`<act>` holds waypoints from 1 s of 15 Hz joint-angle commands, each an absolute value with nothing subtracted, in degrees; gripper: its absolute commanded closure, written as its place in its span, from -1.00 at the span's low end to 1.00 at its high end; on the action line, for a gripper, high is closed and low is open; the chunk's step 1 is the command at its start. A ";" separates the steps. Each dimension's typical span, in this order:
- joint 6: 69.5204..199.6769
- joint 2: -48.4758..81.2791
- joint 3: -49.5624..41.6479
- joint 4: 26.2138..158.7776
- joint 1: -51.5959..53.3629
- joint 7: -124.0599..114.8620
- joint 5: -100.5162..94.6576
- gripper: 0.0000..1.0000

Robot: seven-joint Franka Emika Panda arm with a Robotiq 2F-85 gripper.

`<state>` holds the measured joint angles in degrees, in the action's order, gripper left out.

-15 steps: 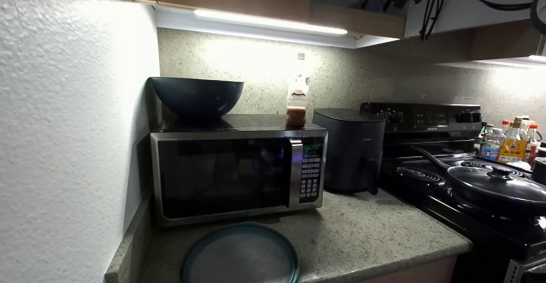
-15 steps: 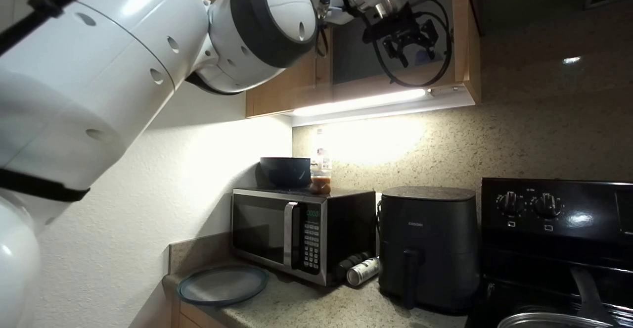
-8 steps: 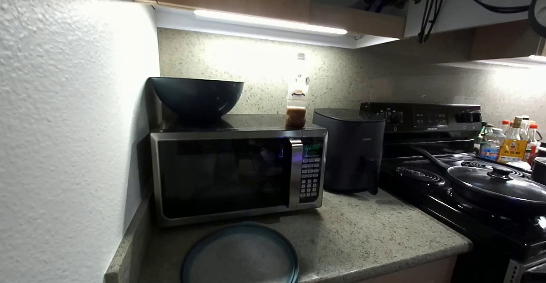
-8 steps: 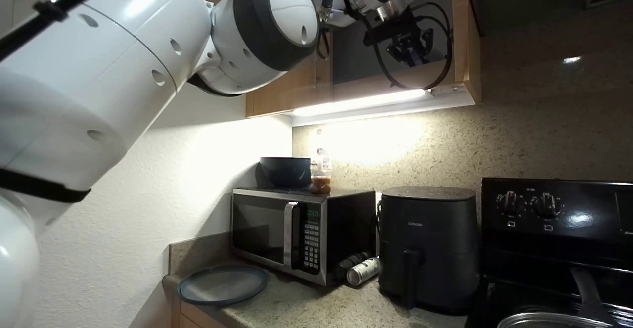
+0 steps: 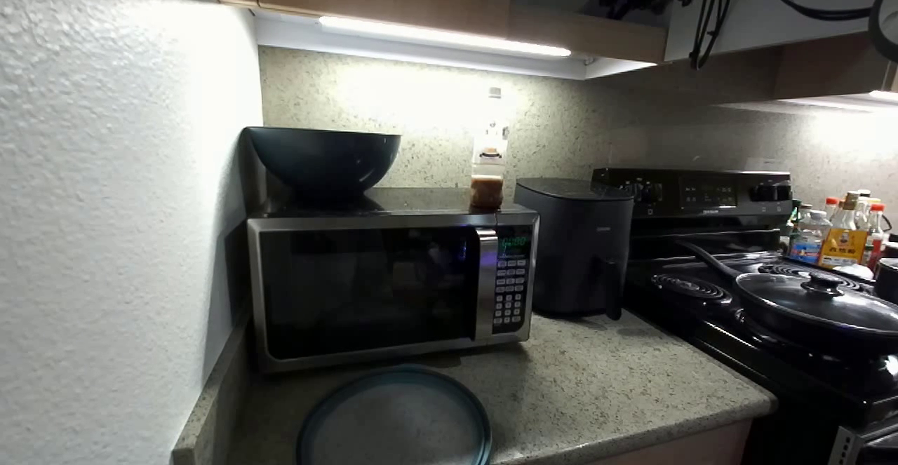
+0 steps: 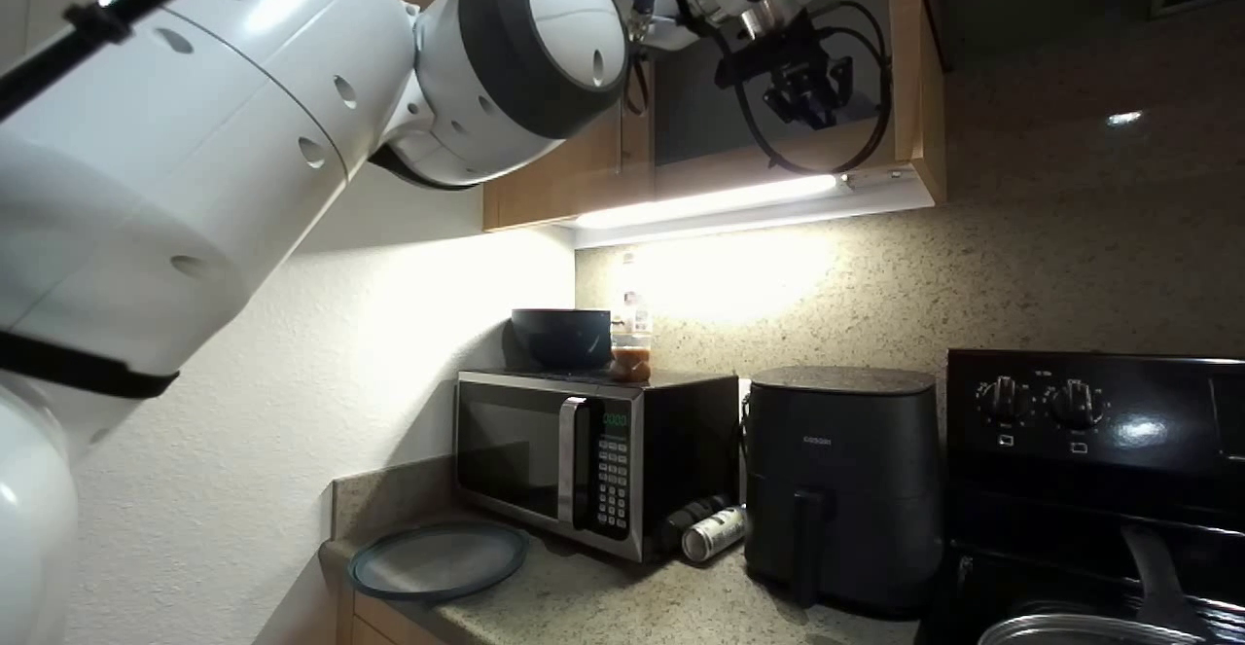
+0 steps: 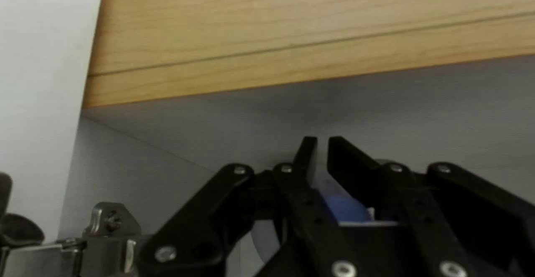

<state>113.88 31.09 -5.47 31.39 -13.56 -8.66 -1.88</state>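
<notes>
Blue thing (image 7: 347, 210), too blurred to name, inside the cabinet (image 6: 907, 42), low behind the gap in the hand (image 7: 322, 143) in the wrist view; cannot tell whether touched. Narrowly parted at the fingertips, with grey cabinet interior in the slit. Ahead of the hand in that view, wooden rail (image 7: 292, 30); to the left, metal hinge (image 7: 109, 229). In both exterior views, just below the hand, light strip (image 6: 710, 205). Well below, microwave (image 6: 525, 450) topped by dark bowl (image 5: 326, 160) and upright bottle (image 5: 487, 190); nearby, air fryer (image 6: 846, 489); between them, tipped-over can (image 6: 718, 533). Lower, round plate (image 6: 438, 562) on the counter (image 5: 596, 374).
</notes>
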 commanded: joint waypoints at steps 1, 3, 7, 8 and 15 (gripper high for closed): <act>105.57 29.00 -7.76 31.22 -11.66 -10.91 -5.47 0.02; 96.98 31.56 -9.19 24.44 -10.71 -11.65 -7.18 -0.21; 88.08 32.22 -9.67 19.06 -9.70 -10.83 -8.53 -0.72; 89.21 29.56 -9.97 23.51 -8.95 -11.13 -8.95 -0.87; 95.03 31.70 -9.32 20.88 -10.73 -9.42 -7.76 -1.00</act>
